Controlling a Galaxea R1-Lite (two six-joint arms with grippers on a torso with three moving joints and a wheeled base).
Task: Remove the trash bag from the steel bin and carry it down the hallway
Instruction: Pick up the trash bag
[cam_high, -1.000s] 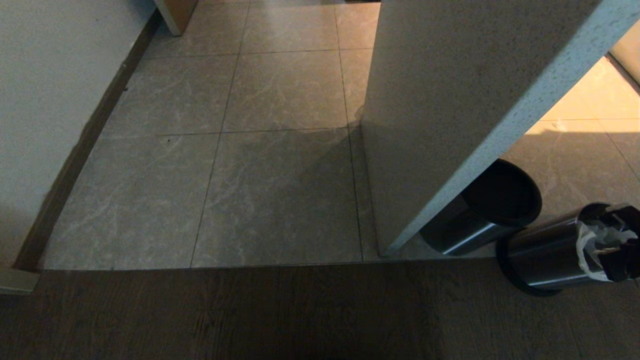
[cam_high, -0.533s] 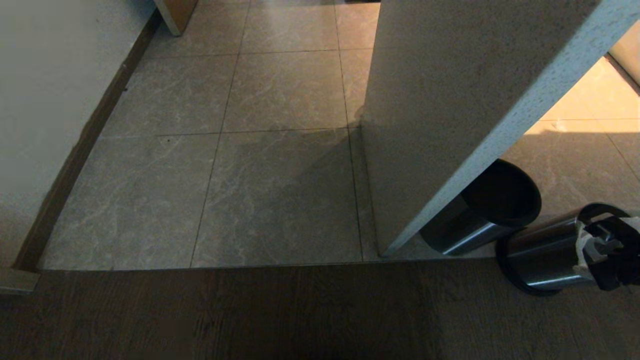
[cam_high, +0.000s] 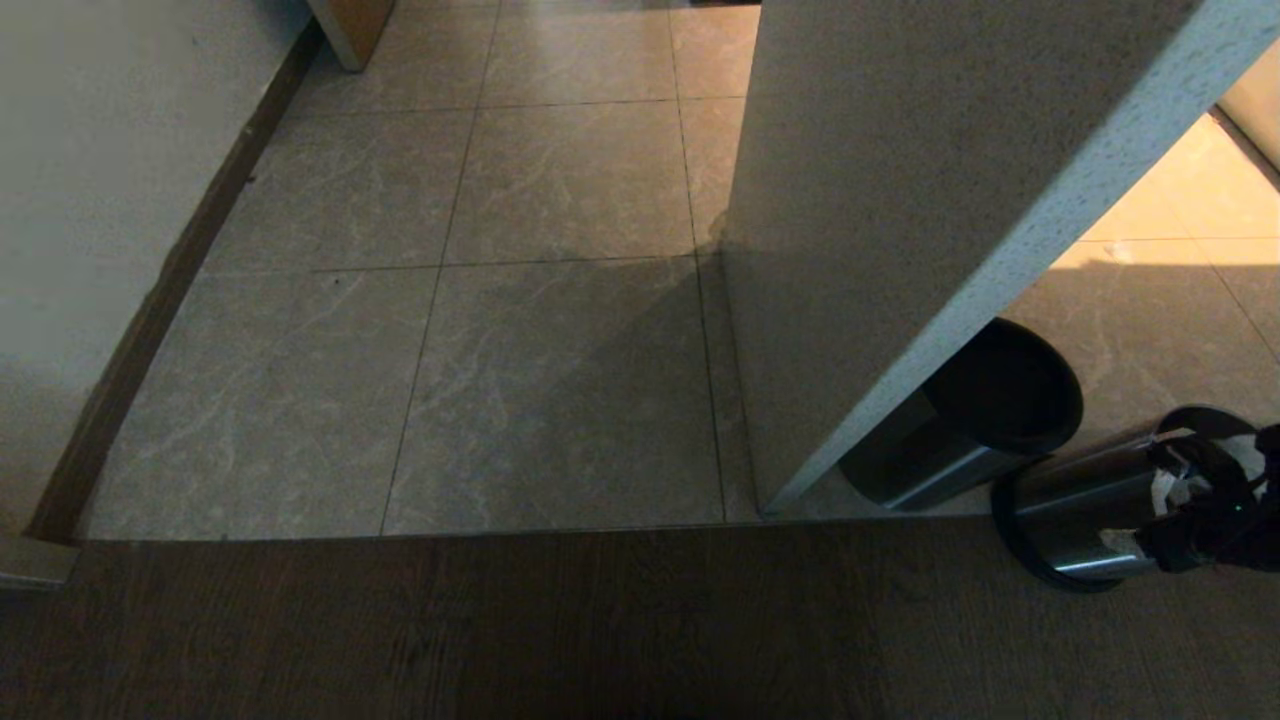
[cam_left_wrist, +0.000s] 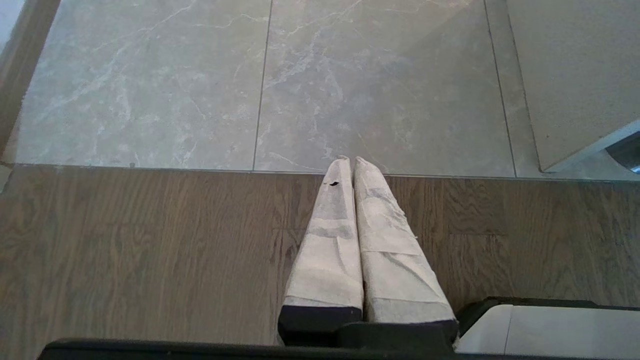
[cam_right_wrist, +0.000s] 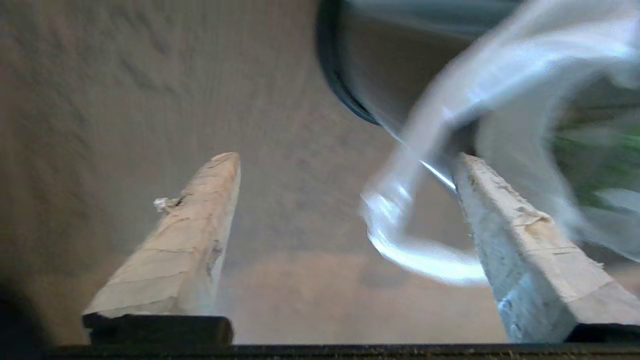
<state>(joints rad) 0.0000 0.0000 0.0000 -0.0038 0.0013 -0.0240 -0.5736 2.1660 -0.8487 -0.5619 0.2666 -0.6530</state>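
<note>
The steel bin (cam_high: 1085, 510) stands at the lower right where the wood floor meets the tiles, with the white trash bag (cam_high: 1166, 490) folded over its rim. My right gripper (cam_high: 1215, 515) is low against the bin's rim side. In the right wrist view that gripper (cam_right_wrist: 345, 159) is open wide. The bag's loop handle (cam_right_wrist: 420, 255) hangs loose between the fingers, close to one finger (cam_right_wrist: 520, 240), beside the bin (cam_right_wrist: 380, 75). My left gripper (cam_left_wrist: 348, 162) is parked over the wood floor, shut and empty. The hallway (cam_high: 560, 330) runs ahead.
A second steel bin with a black lid (cam_high: 965, 430) sits behind the corner of a white speckled wall (cam_high: 900, 200). A white wall with a dark baseboard (cam_high: 150, 320) lines the left of the hallway. Wood flooring (cam_high: 500, 630) lies nearest me.
My right gripper was already open at the bin's rim and has moved left across the bin's side. The bag's handle now hangs loose.
</note>
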